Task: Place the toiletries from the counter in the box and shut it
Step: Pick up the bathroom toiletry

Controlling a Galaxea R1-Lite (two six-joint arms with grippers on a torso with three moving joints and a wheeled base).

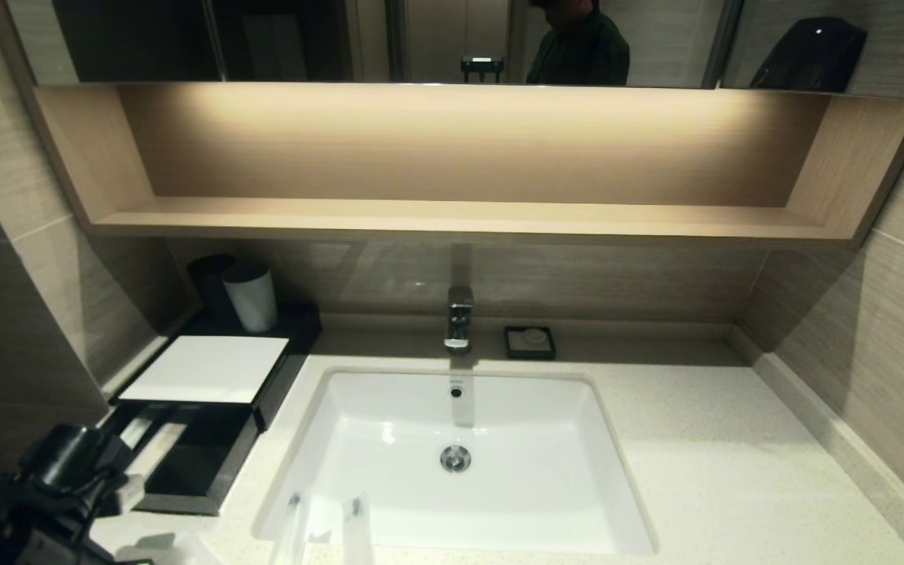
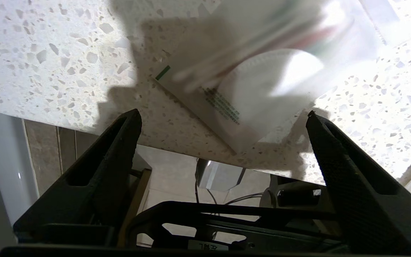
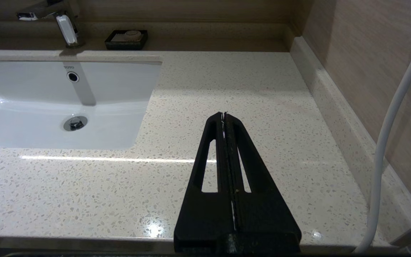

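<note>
Head view puts the box [image 1: 205, 369] at about nine o'clock on the counter [image 1: 719, 439], left of the white basin [image 1: 460, 455]. Its flat white top panel sits toward the wall, and its black drawer [image 1: 197, 463] is pulled out toward the robot, with a dark interior whose contents I cannot make out. A white cup [image 1: 251, 296] and a black cup [image 1: 209, 282] stand just behind the box at ten o'clock. A faucet [image 1: 459, 316] rises at twelve o'clock of the basin, and a small black dish [image 1: 530, 342] with a round piece lies just beside it at one o'clock. A wooden shelf [image 1: 452, 216] runs along the wall above.

At six to seven o'clock, along the counter's near edge, lie the toiletries [image 1: 318, 526]: long narrow clear packets beside the basin's front rim. The left wrist view shows a square packet [image 2: 262, 71] with a white round item inside, lying on the speckled stone near the counter's edge. The left gripper [image 2: 223, 117] hovers over it with its fingers [image 2: 120, 150] spread wide on either side, touching nothing.

The right gripper [image 3: 223, 114] hangs above the bare stone at about four o'clock of the basin, its fingers pressed together with nothing between them.
</note>
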